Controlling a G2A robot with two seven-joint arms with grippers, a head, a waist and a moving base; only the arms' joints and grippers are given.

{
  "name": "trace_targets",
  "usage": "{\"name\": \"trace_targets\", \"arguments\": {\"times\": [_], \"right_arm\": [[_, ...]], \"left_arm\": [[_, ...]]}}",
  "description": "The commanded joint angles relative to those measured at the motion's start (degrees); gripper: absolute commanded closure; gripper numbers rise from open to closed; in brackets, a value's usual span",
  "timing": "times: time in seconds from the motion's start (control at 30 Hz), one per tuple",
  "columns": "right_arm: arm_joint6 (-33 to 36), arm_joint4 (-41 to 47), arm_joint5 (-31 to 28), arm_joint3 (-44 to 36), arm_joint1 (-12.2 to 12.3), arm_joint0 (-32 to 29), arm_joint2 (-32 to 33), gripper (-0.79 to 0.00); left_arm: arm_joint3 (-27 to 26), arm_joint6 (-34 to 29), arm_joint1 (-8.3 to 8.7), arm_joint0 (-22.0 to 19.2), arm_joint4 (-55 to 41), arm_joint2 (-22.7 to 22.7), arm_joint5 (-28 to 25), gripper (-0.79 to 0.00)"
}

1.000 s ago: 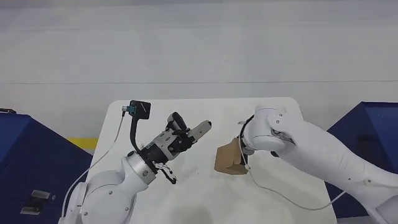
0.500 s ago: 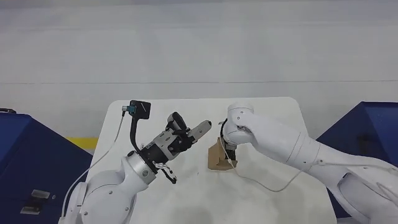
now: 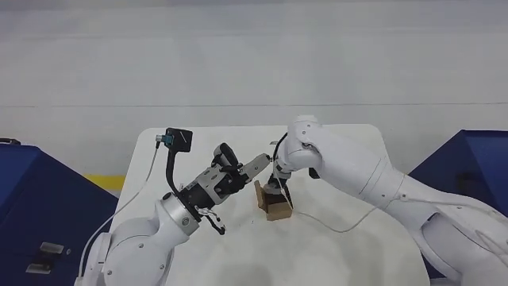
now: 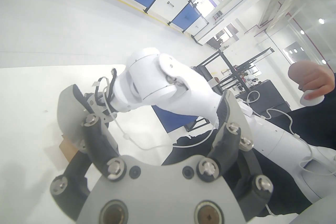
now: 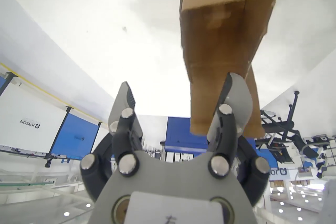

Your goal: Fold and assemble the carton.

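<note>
A small brown carton lies on the white table near its middle, close in front of the left gripper. In the right wrist view the carton shows its unclosed end, with a flap hanging out toward the camera. My right gripper stands open right at the carton; one of its fingers lies against that flap and the other is off to the side, with nothing clamped between them. My left gripper is open well above the table, its fingers framing the right arm's wrist. A corner of the carton peeks past one finger.
The right arm's white forearm crosses the table from the right edge. A thin cable trails from its wrist over the tabletop. Blue panels stand beyond the table on both sides.
The right arm has swung left across the table, and the carton has moved left with it, ending close to the left gripper. The left arm has kept still.
</note>
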Motion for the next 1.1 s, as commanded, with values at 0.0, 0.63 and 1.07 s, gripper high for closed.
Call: {"name": "trace_targets", "arguments": {"times": [0.0, 0.63, 1.07], "right_arm": [[0.79, 2.38, 2.05, -1.09, 1.9, -0.65, 3.47, -0.785], [61.29, -50.71, 9.05, -20.49, 18.3, -28.09, 33.27, -0.785], [55.14, -74.25, -4.79, -23.57, 18.97, -28.59, 34.29, -0.785]], "left_arm": [[0.0, 0.0, 0.0, 0.0, 0.0, 0.0, 0.0, -0.785], [0.0, 0.0, 0.0, 0.0, 0.0, 0.0, 0.0, -0.785], [1.5, -3.16, 0.48, -0.88, 9.29, -0.06, 5.38, -0.785]]}}
